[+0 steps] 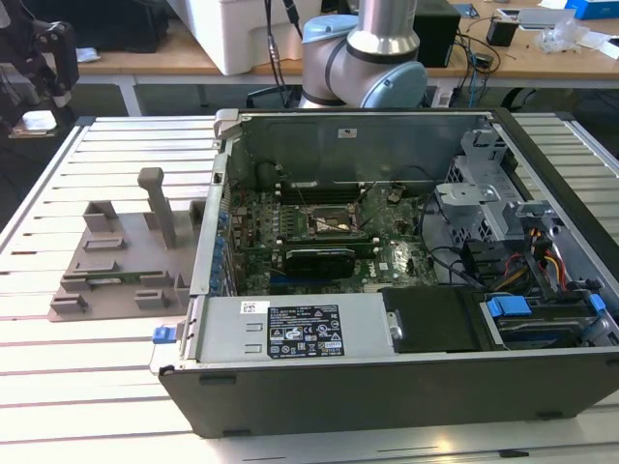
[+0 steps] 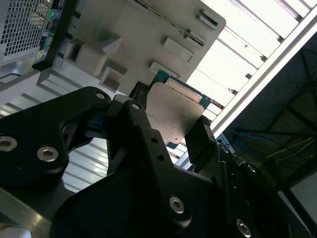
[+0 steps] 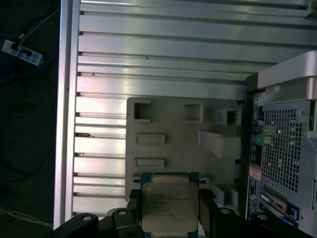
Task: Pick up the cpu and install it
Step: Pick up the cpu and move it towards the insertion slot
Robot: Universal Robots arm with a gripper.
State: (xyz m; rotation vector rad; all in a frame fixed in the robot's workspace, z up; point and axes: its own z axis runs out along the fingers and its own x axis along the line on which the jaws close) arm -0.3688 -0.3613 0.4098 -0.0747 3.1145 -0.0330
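The cpu (image 3: 170, 207) is a flat square chip with a dull silver top on a green-blue board. It is clamped by its two side edges between the black fingers (image 3: 205, 210) of my gripper (image 3: 170, 214), which is shut on it. In the second wrist view the cpu (image 2: 173, 111) shows from below against the bright table, and the gripper (image 2: 168, 130) holds it well above the surface. Below it lies the grey plastic fixture (image 3: 178, 144). In the exterior view the open cpu socket (image 1: 334, 224) sits on the motherboard inside the case.
The open computer case (image 1: 387, 387) fills the middle and the exterior view's right of the slatted aluminium table (image 1: 97, 377). A black expansion card (image 1: 309, 259) lies just in front of the socket. The grey fixture (image 1: 126, 261) with upright posts stands beside the case. The arm (image 1: 377, 48) rises behind the case.
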